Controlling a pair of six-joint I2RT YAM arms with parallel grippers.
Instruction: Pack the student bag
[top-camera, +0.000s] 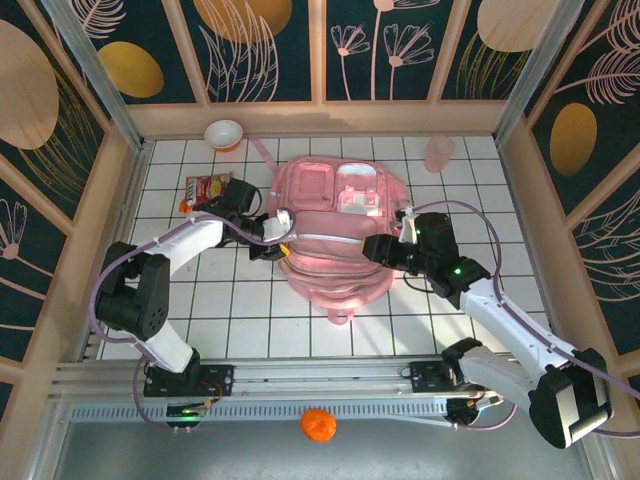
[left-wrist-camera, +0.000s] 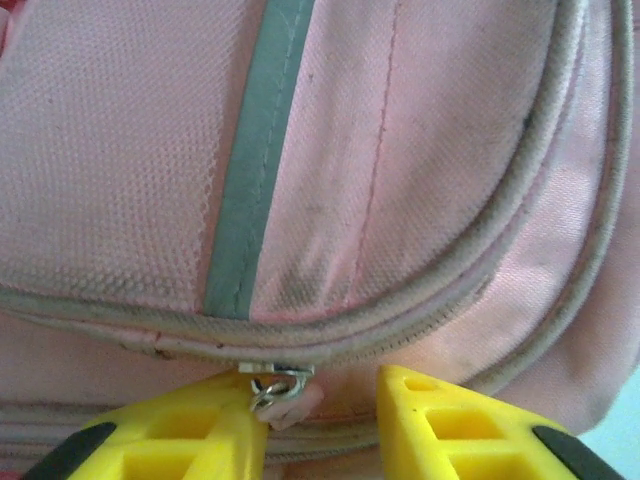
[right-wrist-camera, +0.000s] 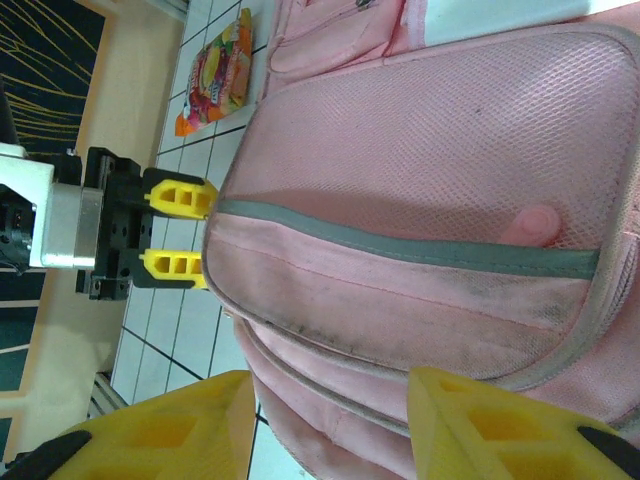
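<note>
- Student bag (top-camera: 335, 235): pink, laid flat at the middle of the tiled table (top-camera: 240, 300), between the two arms.
- Left gripper (left-wrist-camera: 320, 385): jaws parted at the bag's side. A metal zipper pull (left-wrist-camera: 275, 388) is seen between them, against one finger, unclamped.
- Right gripper (right-wrist-camera: 330, 378): jaws held apart above the bag's right part, nothing clamped.

The left gripper (left-wrist-camera: 322, 388) is straddling the student bag (left-wrist-camera: 420, 150)'s zipper pull (left-wrist-camera: 277, 388), its jaws standing apart and the pull touching one yellow finger.
</note>
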